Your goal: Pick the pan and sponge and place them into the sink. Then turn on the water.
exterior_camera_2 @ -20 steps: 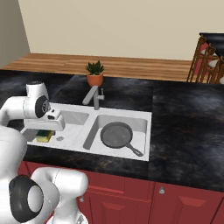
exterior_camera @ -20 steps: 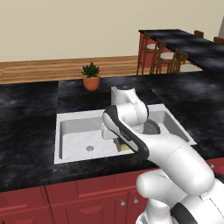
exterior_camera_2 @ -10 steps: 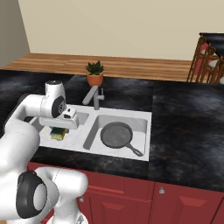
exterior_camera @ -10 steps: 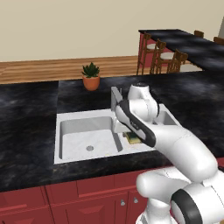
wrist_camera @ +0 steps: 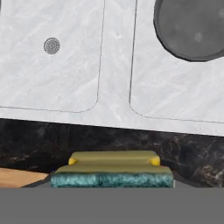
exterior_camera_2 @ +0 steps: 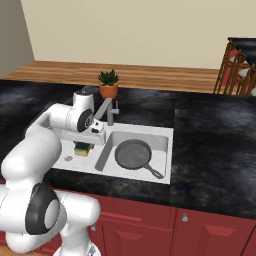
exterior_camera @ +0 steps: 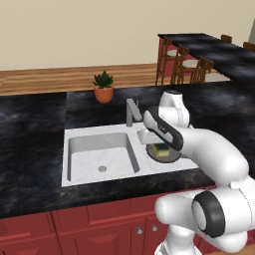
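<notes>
While the pan (exterior_camera_2: 133,153) lies flat in the sink (exterior_camera_2: 162,136), in the basin to the right of the faucet (exterior_camera_2: 111,112), the pincer (exterior_camera_2: 86,145) hangs over the sink just left of that faucet with the sponge (exterior_camera_2: 82,149) clamped between its jaws. In the hand view the sponge (wrist_camera: 112,174) sits right at the fingertips, yellow layer and green layer stacked, with both basins spread out below and the pan (wrist_camera: 192,26) off to one side of the divider.

That sponge looks light and soft, so I'd judge a gentle squeeze across its short sides is plenty, and it should drop without bouncing far. The pan looks stiff and heavy by comparison; its long handle, pointing toward the front rim of the sink, would be the place to take it, though it seems to be home already.

Next up, by my reading, is carrying the sponge over to the pan, then the faucet for the water.

The sink is white and marbled, set in a black speckled counter (exterior_camera: 30,124) over red cabinets (exterior_camera_2: 210,230). A potted plant (exterior_camera: 103,86) stands behind the faucet, and beyond it there is wood flooring (exterior_camera: 50,79) with chairs (exterior_camera: 187,67) at a second dark counter.
</notes>
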